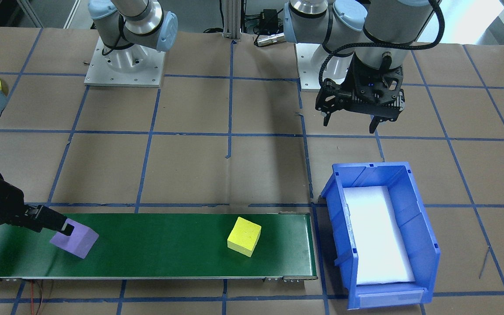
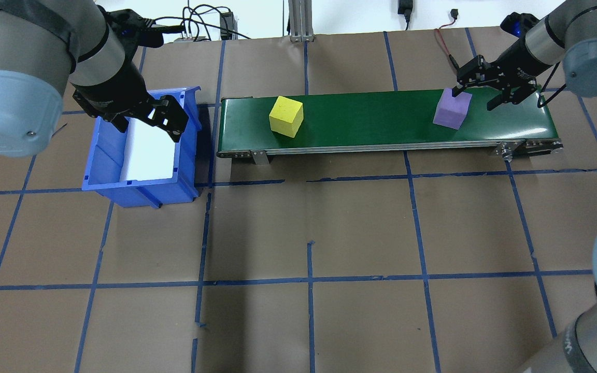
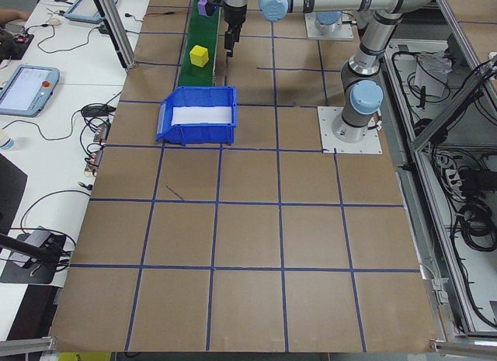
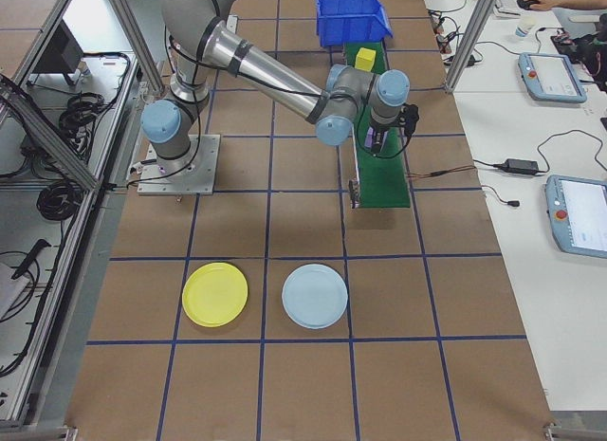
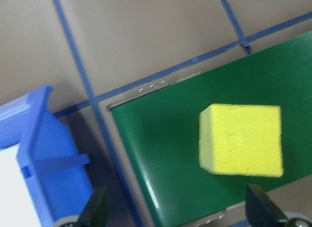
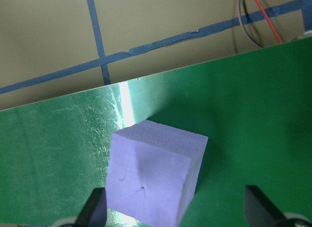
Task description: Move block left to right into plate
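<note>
Right gripper (image 1: 66,227), seen from the front-facing camera, stands spread open at the purple block (image 1: 75,239) on the green conveyor belt (image 1: 155,258), one finger against the block's upper edge, nothing clamped. A yellow block (image 1: 244,236) sits farther along the belt, toward the blue bin (image 1: 414,227) just past the belt's end. Left gripper (image 1: 351,121) hangs open and empty above the paper-covered table (image 1: 190,166), on the robot's side of the bin.

Overhead, the right gripper (image 2: 480,96) straddles the purple block's (image 2: 452,109) far corner with its jaws apart; the left gripper (image 2: 145,118) hangs over the bin (image 2: 140,189), off the belt's other end.

From the right-end camera, the yellow plate (image 4: 215,294) lies on the table well apart from the belt (image 4: 384,180), beside a pale blue plate (image 4: 315,295).

Left wrist view: the yellow block (image 5: 242,139) on the belt, the bin wall (image 5: 48,158) beside it, fingertips (image 5: 95,210) spread.

Right wrist view: the purple block (image 6: 153,175) sits off-centre between the open fingertips (image 6: 258,207), nearer one of them.
</note>
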